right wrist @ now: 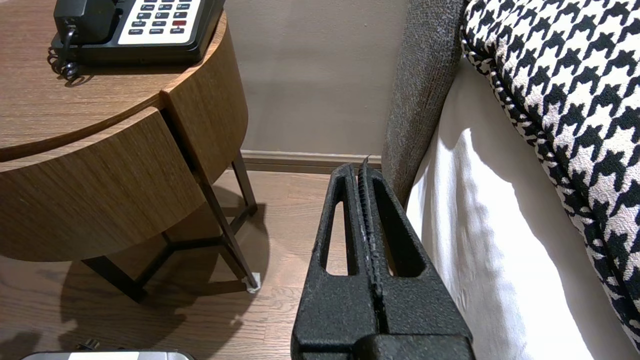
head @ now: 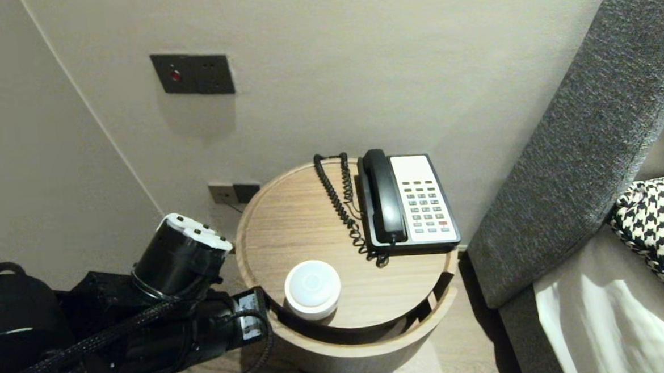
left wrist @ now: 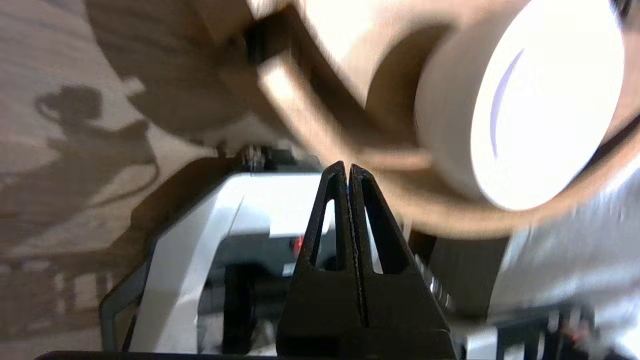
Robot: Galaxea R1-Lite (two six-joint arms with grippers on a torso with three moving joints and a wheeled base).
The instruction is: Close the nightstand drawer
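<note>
A round wooden bedside table [head: 288,223] carries a black and white telephone [head: 409,202] at the back right, with its coiled cord beside it. A low white round device [head: 312,288] sits at the table's front edge. My left arm [head: 182,262] reaches in from the lower left to the table's front rim, and its fingers are hidden in the head view. In the left wrist view the left gripper [left wrist: 348,167] is shut on nothing, just below the rim, with the white device [left wrist: 545,100] close beyond it. The right gripper [right wrist: 361,170] hangs shut and empty over the floor between the table [right wrist: 100,190] and the bed.
A grey upholstered headboard [head: 579,139] rises at the right, with a houndstooth pillow [head: 661,232] and a white sheet [head: 600,320] below it. A dark switch plate [head: 192,74] and a socket [head: 234,193] are on the wall. The table has thin dark legs [right wrist: 225,230].
</note>
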